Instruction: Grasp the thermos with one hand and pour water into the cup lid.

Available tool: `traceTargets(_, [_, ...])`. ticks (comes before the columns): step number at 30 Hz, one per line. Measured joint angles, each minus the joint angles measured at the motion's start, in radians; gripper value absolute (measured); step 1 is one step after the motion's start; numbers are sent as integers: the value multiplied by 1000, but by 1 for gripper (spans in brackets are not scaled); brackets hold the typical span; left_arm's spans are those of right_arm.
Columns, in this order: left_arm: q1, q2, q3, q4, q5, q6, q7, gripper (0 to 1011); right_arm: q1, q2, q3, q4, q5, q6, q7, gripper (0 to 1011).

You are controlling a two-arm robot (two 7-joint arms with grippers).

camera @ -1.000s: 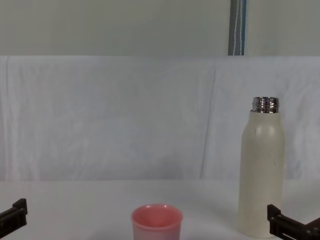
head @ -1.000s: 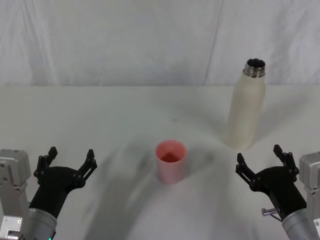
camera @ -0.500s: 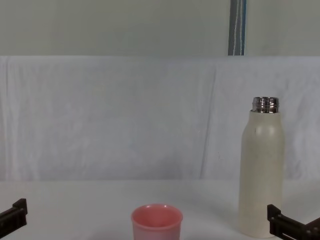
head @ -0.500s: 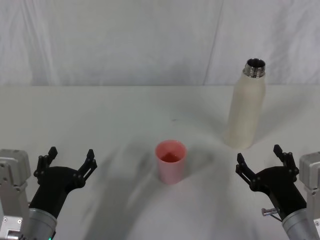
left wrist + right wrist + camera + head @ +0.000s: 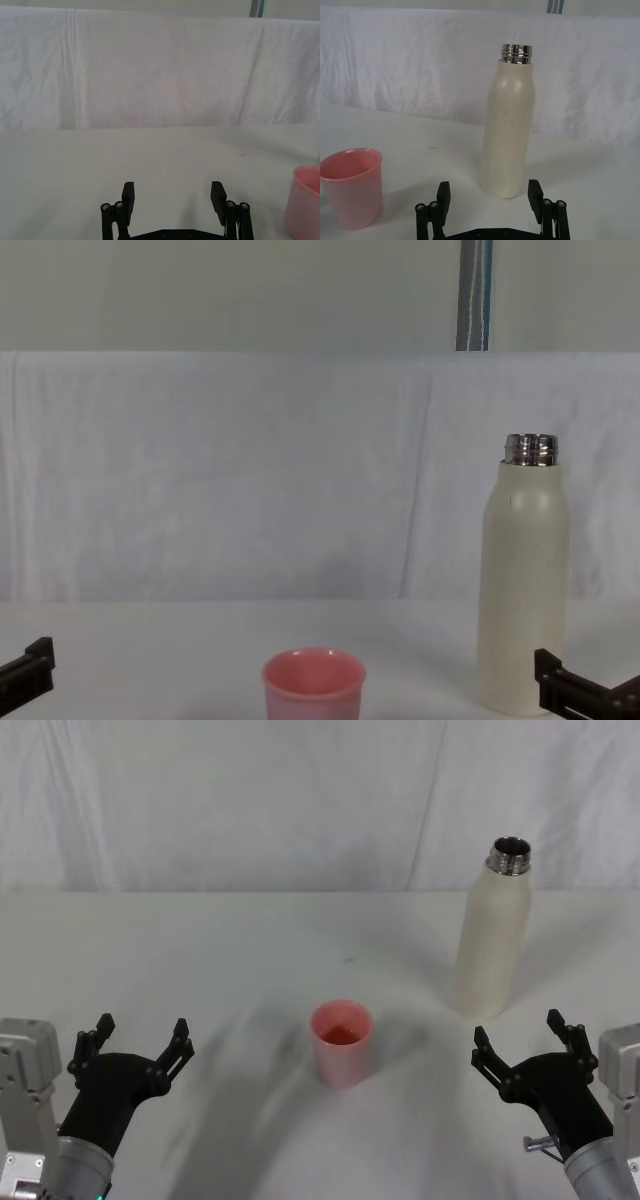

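The cream-white thermos (image 5: 492,938) stands upright and uncapped at the right of the table, its steel neck showing (image 5: 509,127) (image 5: 523,585). The pink cup lid (image 5: 341,1042) sits upright at the table's middle (image 5: 353,186) (image 5: 313,683) (image 5: 304,202). My right gripper (image 5: 520,1043) is open near the table's front right, a short way in front of the thermos, with nothing between its fingers (image 5: 490,197). At the front left my left gripper (image 5: 138,1035) is open too and holds nothing (image 5: 172,196).
A white cloth hangs as a backdrop behind the table. Bare tabletop lies between the cup lid and each gripper. A vertical metal pole (image 5: 475,295) stands beyond the backdrop.
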State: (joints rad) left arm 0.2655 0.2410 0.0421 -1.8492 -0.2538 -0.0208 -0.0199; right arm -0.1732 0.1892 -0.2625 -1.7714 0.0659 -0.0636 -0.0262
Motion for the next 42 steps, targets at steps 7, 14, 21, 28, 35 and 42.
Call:
traceTargets(7, [0,0,0,0,0,0,0,1001,0,0,0,0,0,0,0,1000])
traceTargets(14, [0,0,0,0,0,0,0,1001,0,0,0,0,0,0,0,1000])
traceTargets(21, [0,0,0,0,0,0,0,1001,0,0,0,0,0,0,0,1000])
traceTargets(28, [0,0,0,0,0,0,0,1001,0,0,0,0,0,0,0,1000])
traceTargets(35, [0,0,0,0,0,0,0,1001,0,0,0,0,0,0,0,1000])
traceTargets(42, [0,0,0,0,0,0,0,1001,0,0,0,0,0,0,0,1000])
